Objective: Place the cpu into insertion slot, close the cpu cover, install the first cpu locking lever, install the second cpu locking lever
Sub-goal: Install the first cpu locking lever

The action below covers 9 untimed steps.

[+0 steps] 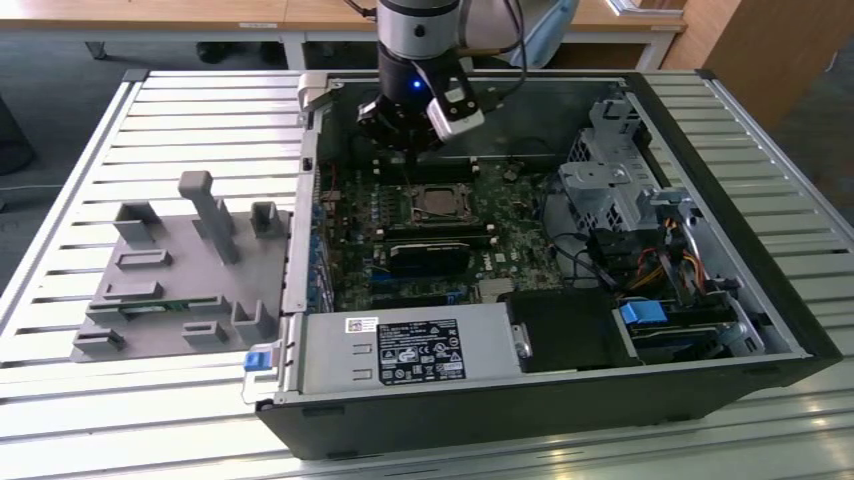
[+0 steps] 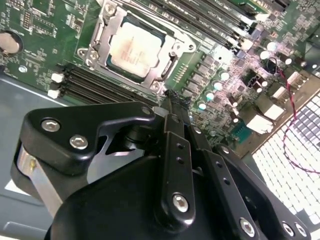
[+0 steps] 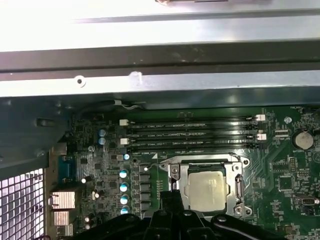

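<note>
The cpu [image 2: 131, 47] lies on the board [image 2: 45, 30], framed by the lowered cover [image 2: 100, 40], memory slots [image 2: 95, 82] alongside. The gripper [image 2: 172, 100], fingers [image 2: 172, 150] pressed together and empty, hangs near the cover's corner; its black body hides much of the board

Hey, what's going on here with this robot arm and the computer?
A robot arm is working inside an open computer case. Its gripper, fingers shut with nothing visible between them, hangs just beside the insertion slot on the motherboard. The cpu already sits in that slot, and the cpu cover lies down around it, framing the chip's metal top. Whether the locking levers are latched can't be told.
</note>
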### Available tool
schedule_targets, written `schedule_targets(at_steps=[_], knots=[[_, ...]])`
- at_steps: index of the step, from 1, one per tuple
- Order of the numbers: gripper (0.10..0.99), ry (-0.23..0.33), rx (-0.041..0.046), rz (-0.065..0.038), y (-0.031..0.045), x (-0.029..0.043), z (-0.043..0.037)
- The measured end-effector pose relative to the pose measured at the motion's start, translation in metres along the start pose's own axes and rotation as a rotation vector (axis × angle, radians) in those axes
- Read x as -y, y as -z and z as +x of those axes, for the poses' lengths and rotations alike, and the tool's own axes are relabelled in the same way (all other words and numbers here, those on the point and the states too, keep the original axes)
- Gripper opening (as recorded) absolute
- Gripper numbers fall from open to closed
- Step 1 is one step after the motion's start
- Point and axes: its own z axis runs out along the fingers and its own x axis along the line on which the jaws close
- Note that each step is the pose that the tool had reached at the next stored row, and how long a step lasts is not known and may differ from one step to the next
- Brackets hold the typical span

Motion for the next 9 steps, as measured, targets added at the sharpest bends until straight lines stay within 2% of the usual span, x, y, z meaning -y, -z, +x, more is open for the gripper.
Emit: schedule_targets(at_steps=[9], knots=[[0.106,0.000,0.0008,0.000,-0.0008,-0.0011,0.0130]])
